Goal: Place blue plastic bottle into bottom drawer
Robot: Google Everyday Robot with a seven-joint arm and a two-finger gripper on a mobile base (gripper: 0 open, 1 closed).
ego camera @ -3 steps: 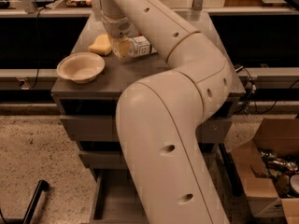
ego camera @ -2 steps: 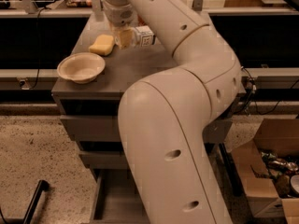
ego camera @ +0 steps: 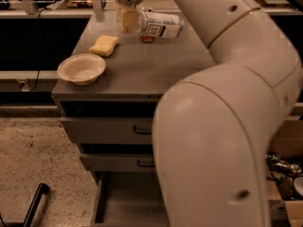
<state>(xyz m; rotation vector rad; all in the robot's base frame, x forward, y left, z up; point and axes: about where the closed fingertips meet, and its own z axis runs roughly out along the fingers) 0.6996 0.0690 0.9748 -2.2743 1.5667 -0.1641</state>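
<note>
Since a second ago the pincer point(ego camera: 128, 22) has climbed toward the back of the table point(ego camera: 156, 67), taking the blue plastic bottle point(ego camera: 161, 25) with it. It's clamped on the bottle's left end, so that end is hidden. The bottle hangs sideways, label facing us. Just under it a bit of red can point(ego camera: 147, 39) peeks out, the rest covered. Bowl point(ego camera: 81, 68) and yellow sponge point(ego camera: 105, 45) sit on the left, well apart from the bottle. The bottom drawer point(ego camera: 125, 205) is pulled out, but the big white arm point(ego camera: 222, 126) blocks its right side and the frame edge cuts off its front.
</note>
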